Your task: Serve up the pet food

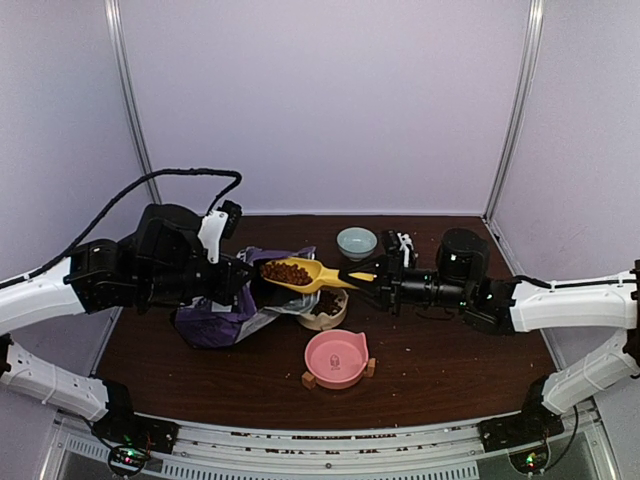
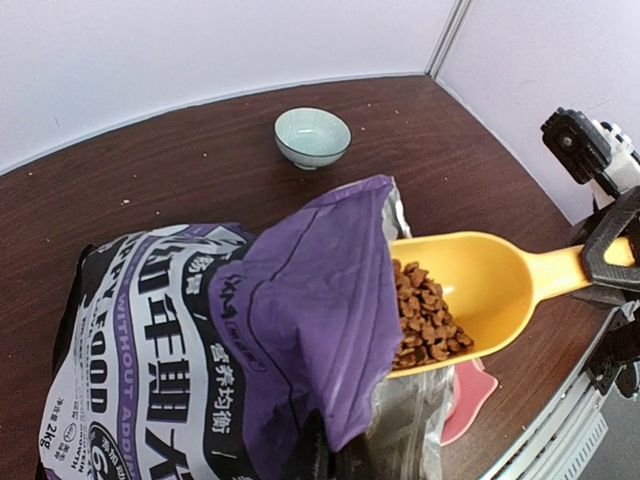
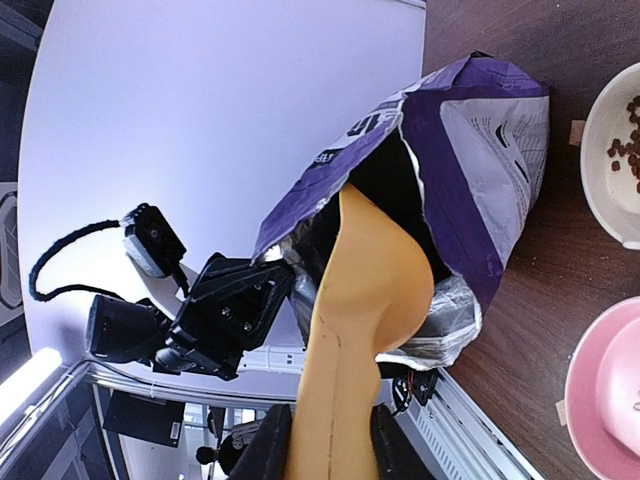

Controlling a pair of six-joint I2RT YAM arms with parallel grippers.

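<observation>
Nearest on the dark counter (image 1: pixel 450 365) sits a pink bowl (image 1: pixel 336 358). Behind it a white bowl (image 3: pixel 603 185) holds some pet food (image 3: pixel 624 150). Above, the right tool (image 1: pixel 367 279) clamps a yellow scoop (image 1: pixel 312 274) heaped with more, at the mouth of a purple bag (image 1: pixel 222 322) pinched by the left tool (image 2: pixel 325 452). Farthest, a pale blue bowl (image 1: pixel 357 242).

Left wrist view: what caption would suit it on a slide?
A yellow plastic scoop, full of small reddish-brown kibble pellets, at the mouth of a purple-and-white printed bag; pale green bowl behind.
</observation>
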